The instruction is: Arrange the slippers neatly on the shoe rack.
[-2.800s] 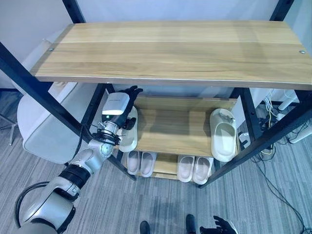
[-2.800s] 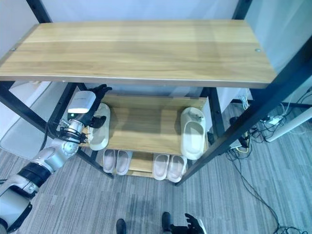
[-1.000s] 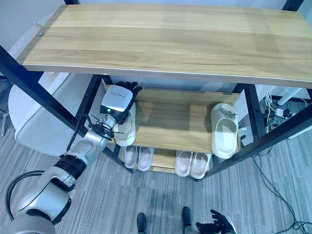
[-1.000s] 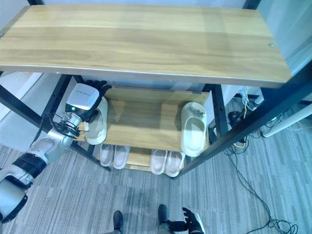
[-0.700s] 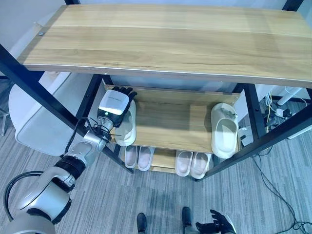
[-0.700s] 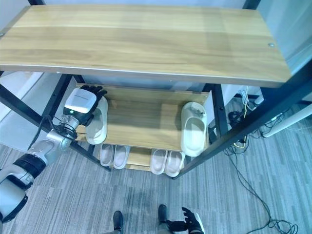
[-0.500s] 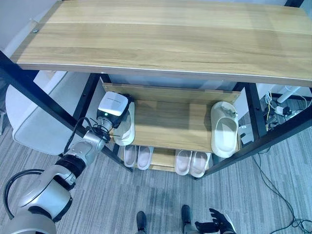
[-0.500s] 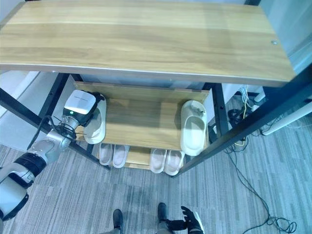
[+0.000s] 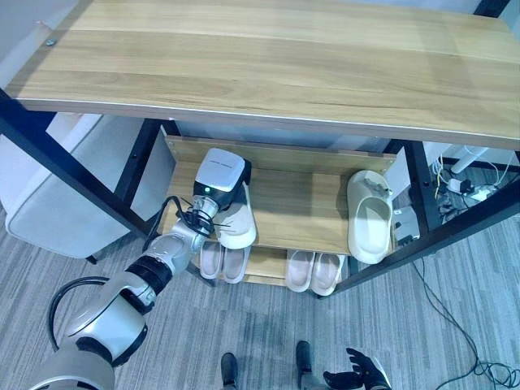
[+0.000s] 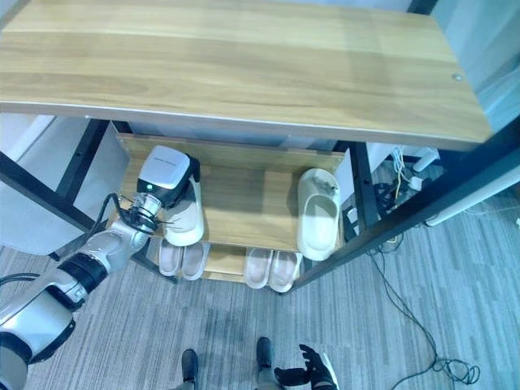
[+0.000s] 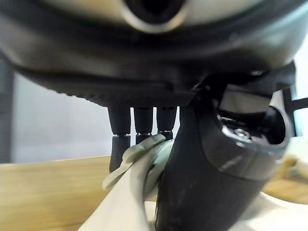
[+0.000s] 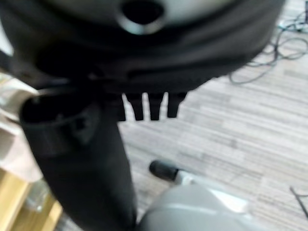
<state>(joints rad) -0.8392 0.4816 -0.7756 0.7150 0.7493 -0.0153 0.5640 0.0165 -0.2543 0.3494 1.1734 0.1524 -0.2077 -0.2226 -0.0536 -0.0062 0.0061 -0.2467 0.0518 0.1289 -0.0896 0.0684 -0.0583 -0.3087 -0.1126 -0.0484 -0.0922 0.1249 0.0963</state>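
since a moment ago, the left robot hand (image 9: pixel 221 174) is carrying its slipper (image 9: pixel 235 227) rightward along the middle shelf (image 9: pixel 296 207), fingers and thumb pinching it. the right robot hand (image 10: pixel 311 377) is hanging spread low above the floor.

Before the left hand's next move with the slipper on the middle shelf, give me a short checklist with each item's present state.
1. Left hand gripping the slipper: ok; in the left wrist view thumb and fingers pinch it.
2. Slipper over the middle shelf: ok, near its front left.
3. Slipper resting flat on the board: cannot tell.
4. Partner slipper in place: ok, at the shelf's right end, apart from the held one.
5. Bottom pairs undisturbed: ok, side by side.
6. Right hand out of the way: ok, low, open.
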